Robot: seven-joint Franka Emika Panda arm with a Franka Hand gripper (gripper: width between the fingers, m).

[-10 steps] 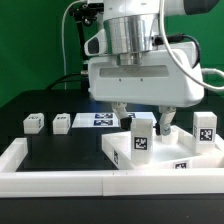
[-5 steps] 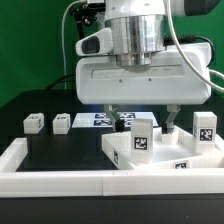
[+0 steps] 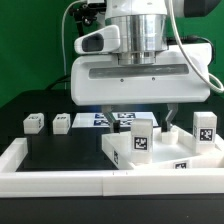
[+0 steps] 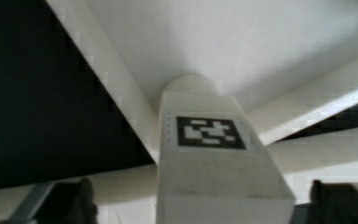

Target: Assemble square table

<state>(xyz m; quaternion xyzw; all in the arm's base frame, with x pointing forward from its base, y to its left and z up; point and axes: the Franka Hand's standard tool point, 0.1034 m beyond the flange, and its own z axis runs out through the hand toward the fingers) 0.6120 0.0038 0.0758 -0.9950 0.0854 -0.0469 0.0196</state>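
Note:
The square table's white slab [image 3: 122,153] lies flat at the exterior view's right, against the white rail. A white tagged leg [image 3: 142,133] stands upright on it. A second leg [image 3: 205,128] stands at the slab's far right. Two more short legs [image 3: 33,122] [image 3: 61,123] rest on the black surface at the left. My gripper [image 3: 142,116] hangs over the middle leg, one finger on each side of it. In the wrist view the leg [image 4: 206,140] fills the space between the dark fingers [image 4: 60,203], with a gap showing on both sides. The gripper [image 4: 202,205] is open.
A long white rail [image 3: 60,181] borders the black surface along the front and the left. The marker board [image 3: 104,119] lies flat behind the slab, under the hand. A green backdrop and cables stand at the back.
The hand has turned and looks larger. Its fingers now stand to either side of the upright middle leg. The parts have not moved.

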